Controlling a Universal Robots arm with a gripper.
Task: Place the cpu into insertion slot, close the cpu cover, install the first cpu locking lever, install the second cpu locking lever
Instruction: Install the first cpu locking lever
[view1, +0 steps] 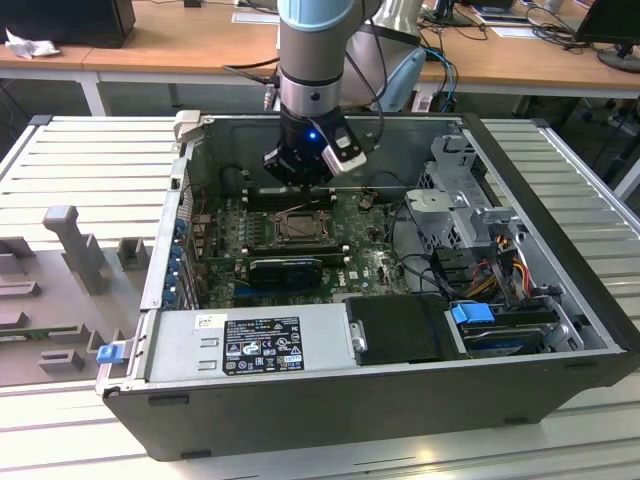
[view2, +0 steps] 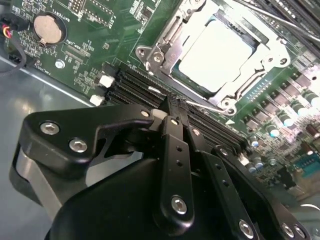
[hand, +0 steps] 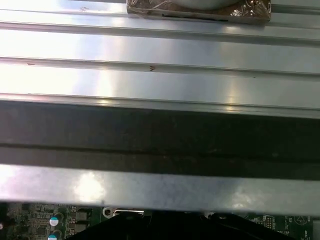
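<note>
In the second wrist view the cpu (view2: 220, 47), pale silvery grey, lies in the insertion slot (view2: 150, 55). The cpu cover (view2: 167, 37) lies flat around it as a metal frame. A thin wire locking lever (view2: 207, 105) runs along the socket's edge beside the memory slots. My gripper (view2: 172, 102) is shut, and its black fingertips sit right at the lever's hooked end. I cannot tell whether they touch it. In the exterior view the gripper (view1: 300, 180) hangs just behind the insertion slot (view1: 298, 226), inside the open computer case (view1: 560, 300).
Long black memory slots (view2: 145, 87) lie between my fingertips and the socket. A coin battery (view2: 49, 27) sits on the green board. A long black card (view1: 285, 268), the power supply (view1: 250, 345), a drive cage (view1: 460, 200) and cables (view1: 500, 270) crowd the case.
</note>
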